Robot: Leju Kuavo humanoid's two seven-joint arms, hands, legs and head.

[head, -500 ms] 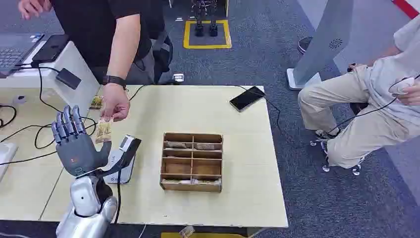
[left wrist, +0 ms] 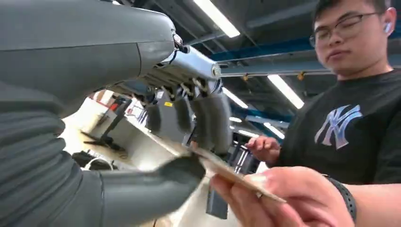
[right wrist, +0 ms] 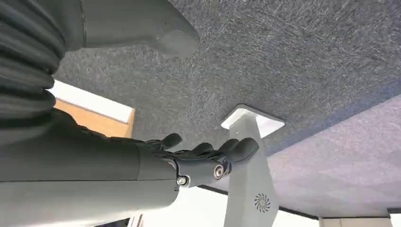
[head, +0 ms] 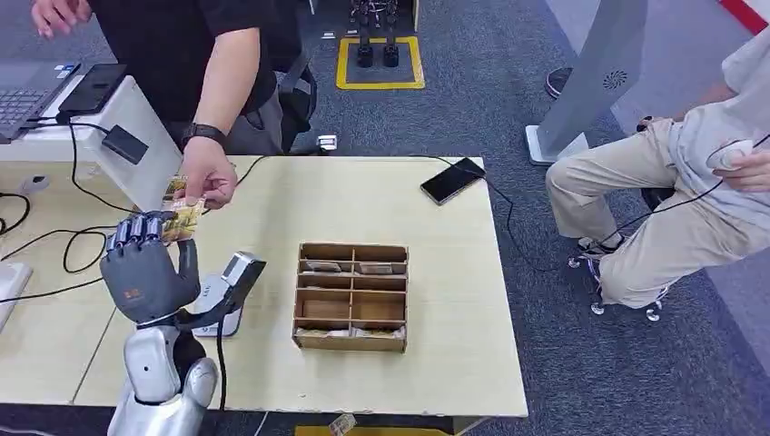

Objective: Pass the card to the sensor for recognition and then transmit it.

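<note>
A thin printed card is raised above the left part of the table. My left hand has its fingers curled over one end of it. In the left wrist view my thumb lies under the card and my left hand has its dark fingers over it. A person's hand holds the other end, its fingertips pinching the edge. The sensor, a flat white device on the table, sits just right of my left hand. My right hand hangs over carpet, fingers loosely extended, holding nothing.
A wooden divided box with cards in its cells stands mid-table. A black phone lies at the far right edge. Cables, a laptop and a white desk are to the left. A seated person is at the right.
My left hand's fingers, spread upright before, have curled down onto the card. The person's hand has lifted the card slightly up and toward my fingers.
</note>
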